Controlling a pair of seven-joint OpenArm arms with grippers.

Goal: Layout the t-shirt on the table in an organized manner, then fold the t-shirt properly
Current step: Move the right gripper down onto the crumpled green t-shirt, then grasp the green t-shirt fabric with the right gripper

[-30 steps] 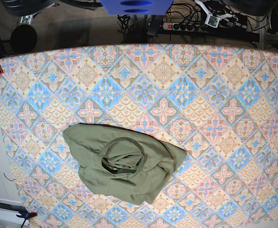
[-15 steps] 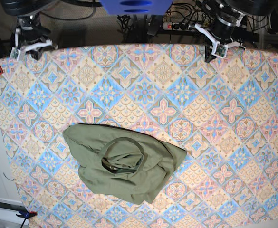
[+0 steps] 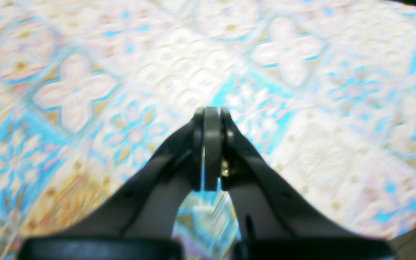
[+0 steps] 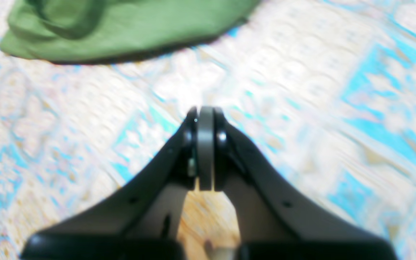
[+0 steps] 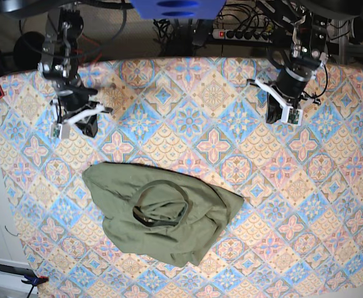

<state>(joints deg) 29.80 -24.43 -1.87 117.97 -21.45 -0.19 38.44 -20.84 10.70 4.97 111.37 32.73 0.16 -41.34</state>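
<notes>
Spreading the crumpled t-shirt (image 5: 162,212), heaped lower left of centre on the desk (image 5: 330,186), should begin with the empty, fully closed left hand (image 5: 280,115) and right hand (image 5: 85,127) opening before pinching opposite edges.

T-shirt (image 5: 159,213) lies bunched on the table (image 5: 330,205), toward the near edge and left of centre in the base view, collar opening up. Right gripper (image 5: 88,127) hangs over the table behind the shirt's left end, apart from it. Left gripper (image 5: 274,116) sits over the far right part, well apart from the shirt.
</notes>
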